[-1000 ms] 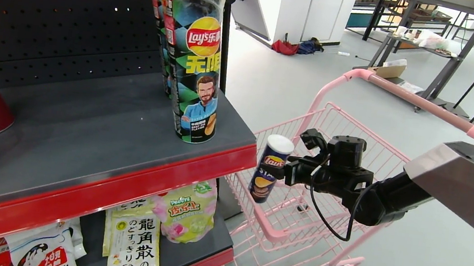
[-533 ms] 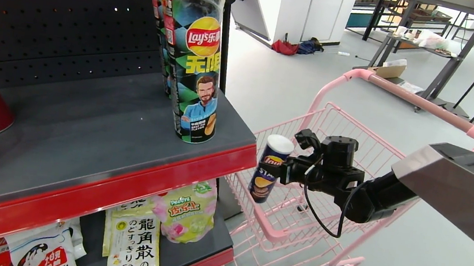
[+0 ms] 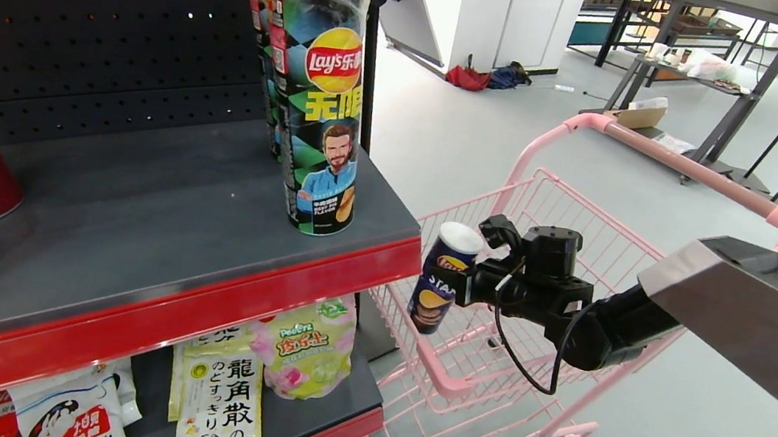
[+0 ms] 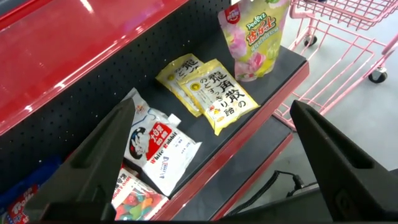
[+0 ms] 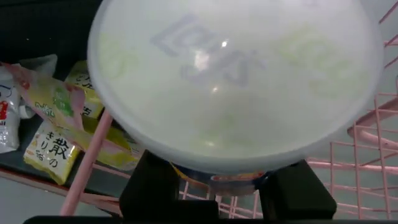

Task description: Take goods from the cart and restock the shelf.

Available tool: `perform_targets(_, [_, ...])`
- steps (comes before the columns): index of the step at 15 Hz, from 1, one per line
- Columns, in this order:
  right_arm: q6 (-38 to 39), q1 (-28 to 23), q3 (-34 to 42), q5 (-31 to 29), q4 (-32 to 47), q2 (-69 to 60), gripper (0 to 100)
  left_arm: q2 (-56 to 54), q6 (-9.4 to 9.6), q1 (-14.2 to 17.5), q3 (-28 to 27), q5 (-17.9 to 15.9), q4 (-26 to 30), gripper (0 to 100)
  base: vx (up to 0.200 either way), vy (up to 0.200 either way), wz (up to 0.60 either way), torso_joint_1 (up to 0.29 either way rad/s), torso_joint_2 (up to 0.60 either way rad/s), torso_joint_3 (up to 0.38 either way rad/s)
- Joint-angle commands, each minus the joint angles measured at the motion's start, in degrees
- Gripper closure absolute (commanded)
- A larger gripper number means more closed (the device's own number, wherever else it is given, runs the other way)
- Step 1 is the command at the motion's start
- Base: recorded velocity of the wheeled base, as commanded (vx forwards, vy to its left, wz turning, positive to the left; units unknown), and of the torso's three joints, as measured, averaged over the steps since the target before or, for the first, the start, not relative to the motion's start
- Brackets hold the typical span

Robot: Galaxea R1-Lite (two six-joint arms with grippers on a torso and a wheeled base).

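At the centre of the head view, the right gripper [image 3: 461,287] is clamped on a small, slightly tilted blue chip can with a white plastic lid [image 3: 442,277]. The can is at the left side of the pink wire cart [image 3: 663,159], just right of the grey shelf with a red front edge [image 3: 137,217]. The left gripper [image 4: 212,106] has its dark fingers spread wide, holding nothing, in front of yellow packets [image 4: 221,93] on a lower shelf.

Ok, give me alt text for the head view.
The right gripper holds a small chip can, tilted, over the pink cart, beside the red edge of a grey shelf. Two tall cans stand on that shelf; snack bags lie on the one below.
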Motion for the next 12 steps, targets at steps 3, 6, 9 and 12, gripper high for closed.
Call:
perform_targets(3, [-0.2,-1.9,6.8,-2.5,1.4,-15.7,100,0.1,0.10,0.0,-0.1,-0.2,-0.3,0,0.000,0.000,0.00,0.000,0.00,0.000])
perform_targets(6, [-0.3,-4.1,11.9,-6.3,11.6,-34.4,100,0.1,0.36,0.0,-0.4,-0.4,-0.5,0,0.000,0.000,0.00,0.000,0.00,0.000])
perform_targets(9, [-0.3,-4.0,18.7,-17.5,20.3,-51.5,100,0.1,0.36,0.0,-0.3,-0.7,-0.4,0,0.000,0.000,0.00,0.000,0.00,0.000])
perform_targets(12, [-1.1,-4.5,27.7,-27.7,40.9,-75.3,100,0.4,0.19,0.3,-0.3,0.4,0.1,0,0.000,0.000,0.00,0.000,0.00,0.000])
